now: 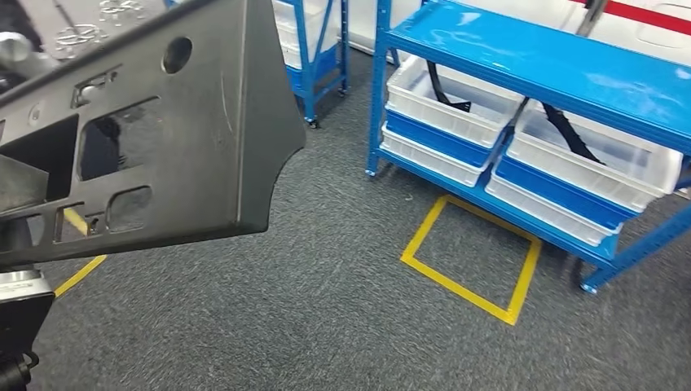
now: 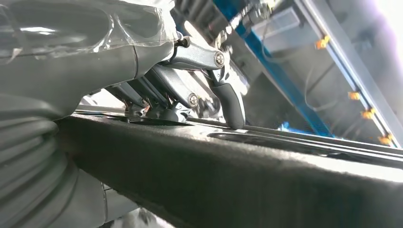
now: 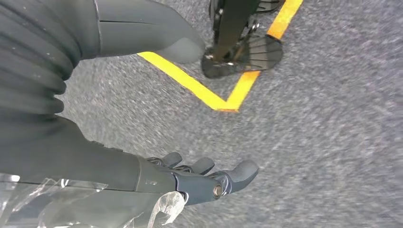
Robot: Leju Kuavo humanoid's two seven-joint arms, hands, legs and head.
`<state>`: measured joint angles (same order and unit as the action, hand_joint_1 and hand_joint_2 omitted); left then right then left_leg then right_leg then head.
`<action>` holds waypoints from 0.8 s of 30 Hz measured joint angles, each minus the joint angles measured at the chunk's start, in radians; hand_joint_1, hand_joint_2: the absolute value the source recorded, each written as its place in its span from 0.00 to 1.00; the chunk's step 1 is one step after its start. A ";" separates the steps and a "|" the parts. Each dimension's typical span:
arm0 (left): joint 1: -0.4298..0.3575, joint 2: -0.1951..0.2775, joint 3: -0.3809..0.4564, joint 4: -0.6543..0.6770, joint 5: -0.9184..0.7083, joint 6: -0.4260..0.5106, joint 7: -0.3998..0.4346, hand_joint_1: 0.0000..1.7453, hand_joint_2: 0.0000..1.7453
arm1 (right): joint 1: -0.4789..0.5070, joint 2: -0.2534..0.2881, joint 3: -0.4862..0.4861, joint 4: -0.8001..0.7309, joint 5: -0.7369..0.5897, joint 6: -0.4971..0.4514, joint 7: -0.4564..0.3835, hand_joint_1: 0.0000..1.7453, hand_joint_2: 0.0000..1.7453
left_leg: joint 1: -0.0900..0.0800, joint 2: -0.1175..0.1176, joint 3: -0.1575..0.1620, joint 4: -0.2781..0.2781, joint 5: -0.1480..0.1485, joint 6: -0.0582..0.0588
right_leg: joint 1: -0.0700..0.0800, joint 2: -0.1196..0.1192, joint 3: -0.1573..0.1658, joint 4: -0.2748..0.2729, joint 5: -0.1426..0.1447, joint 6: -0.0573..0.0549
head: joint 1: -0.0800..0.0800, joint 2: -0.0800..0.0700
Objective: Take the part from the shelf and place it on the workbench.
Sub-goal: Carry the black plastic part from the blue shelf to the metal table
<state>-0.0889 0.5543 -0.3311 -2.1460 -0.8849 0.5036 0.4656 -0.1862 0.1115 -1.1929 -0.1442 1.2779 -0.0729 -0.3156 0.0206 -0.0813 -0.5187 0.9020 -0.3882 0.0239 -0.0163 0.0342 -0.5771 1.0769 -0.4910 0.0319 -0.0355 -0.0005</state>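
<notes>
A large dark grey plastic part (image 1: 179,138) with several cut-out openings is held up close before the head camera, covering the upper left. In the left wrist view my left hand (image 2: 190,90) grips this part (image 2: 228,180), its fingers (image 2: 230,102) pressed on the part's top face and its thumb below the edge. My right hand (image 3: 190,178) hangs over the grey carpet, fingers apart and holding nothing. The blue shelf (image 1: 530,57) stands at the right of the head view.
White and blue bins (image 1: 456,114) with black parts inside sit on the shelf's lower level. A yellow tape square (image 1: 473,257) marks the carpet in front of it. A second blue rack (image 1: 318,49) stands farther back. Yellow floor tape (image 3: 214,95) runs under my right hand.
</notes>
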 joint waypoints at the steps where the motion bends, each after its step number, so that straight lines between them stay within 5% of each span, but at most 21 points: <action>1: -0.007 0.000 -0.002 0.000 -0.001 0.000 0.000 1.00 1.00 | -0.002 0.000 0.000 0.000 -0.001 0.000 -0.001 0.00 1.00 | -0.002 -0.013 0.000 0.001 -0.001 -0.002 | 0.000 0.025 0.029 -0.073 0.034 -0.006 | 0.000 0.000; 3: -0.017 -0.001 -0.004 0.000 -0.002 0.002 0.002 1.00 1.00 | -0.010 0.000 0.000 0.000 -0.010 0.003 -0.005 0.00 1.00 | -0.001 -0.036 -0.005 0.002 -0.001 -0.011 | 0.004 0.055 0.058 -0.146 0.060 -0.014 | 0.000 0.000; 5: -0.027 -0.001 -0.005 0.001 -0.002 0.003 0.004 1.00 1.00 | -0.026 0.005 0.000 0.000 -0.024 0.007 -0.014 0.00 1.00 | 0.003 -0.054 -0.011 0.001 0.002 -0.023 | 0.006 0.032 0.061 -0.152 0.061 -0.019 | 0.000 0.000; 7: -0.043 -0.001 -0.005 0.001 -0.002 0.001 0.005 1.00 1.00 | -0.040 0.011 0.000 0.000 -0.029 0.008 -0.019 0.00 1.00 | 0.002 -0.020 -0.030 0.032 -0.016 -0.033 | 0.003 0.004 0.064 -0.158 0.065 -0.029 | -0.002 0.000; 9: -0.064 0.000 -0.006 0.001 -0.003 -0.007 0.004 1.00 1.00 | -0.049 0.015 0.000 0.000 -0.019 0.007 -0.012 0.00 1.00 | 0.001 0.040 -0.089 0.152 -0.076 -0.040 | 0.003 -0.025 0.066 -0.162 0.066 -0.036 | -0.004 0.000; 11: -0.076 0.000 -0.010 0.001 -0.005 -0.017 0.005 1.00 1.00 | -0.052 0.016 0.000 0.000 -0.002 0.003 0.007 0.00 1.00 | 0.002 0.062 -0.162 0.298 -0.131 -0.046 | 0.008 -0.054 0.066 -0.162 0.063 -0.039 | -0.005 0.000; 12: -0.078 0.000 -0.013 0.001 -0.007 -0.019 0.007 1.00 1.00 | -0.054 0.017 0.000 0.000 0.005 0.000 0.016 0.00 1.00 | 0.002 0.066 -0.180 0.331 -0.135 -0.047 | 0.009 -0.068 0.066 -0.161 0.062 -0.040 | -0.005 0.000; 14: -0.079 0.000 -0.016 0.001 -0.013 -0.020 0.013 1.00 1.00 | -0.056 0.019 0.000 0.000 0.016 -0.003 0.029 0.00 1.00 | 0.001 0.078 -0.146 0.262 -0.089 -0.045 | 0.011 -0.094 0.070 -0.161 0.058 -0.037 | -0.005 0.000; 16: -0.079 0.000 -0.017 0.000 -0.021 -0.020 0.019 1.00 1.00 | -0.056 0.022 0.002 0.000 0.031 -0.003 0.041 0.00 1.00 | -0.007 0.132 -0.062 0.102 -0.023 -0.035 | 0.015 -0.116 0.077 -0.160 0.051 -0.030 | -0.005 0.000; 18: -0.078 0.000 -0.016 0.000 -0.025 -0.017 0.022 1.00 1.00 | -0.056 0.023 0.007 0.000 0.051 -0.003 0.058 0.00 1.00 | -0.016 0.167 -0.022 0.017 0.003 -0.022 | 0.021 -0.134 0.083 -0.159 0.044 -0.022 | -0.003 0.000; 21: -0.062 0.000 -0.013 -0.002 -0.023 -0.009 0.023 1.00 1.00 | -0.055 0.022 0.018 0.000 0.078 -0.002 0.076 0.00 1.00 | -0.019 0.133 -0.025 0.010 0.006 -0.003 | 0.020 -0.155 0.088 -0.156 0.032 -0.008 | -0.001 0.000; 24: -0.046 0.000 -0.009 -0.007 -0.022 0.003 0.021 1.00 1.00 | -0.048 0.022 0.027 0.000 0.095 0.006 0.086 0.00 1.00 | -0.013 0.096 -0.023 0.005 0.013 0.014 | 0.012 -0.076 0.032 -0.025 -0.050 0.004 | 0.000 0.000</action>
<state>-0.1354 0.5545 -0.3404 -2.1528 -0.9067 0.5065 0.4870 -0.2343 0.1331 -1.1654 -0.1438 1.3731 -0.0667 -0.2292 0.0071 0.0150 -0.5413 0.9068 -0.3755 0.0381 -0.0042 -0.0419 -0.5446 1.0521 -0.5405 0.0357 -0.0354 -0.0005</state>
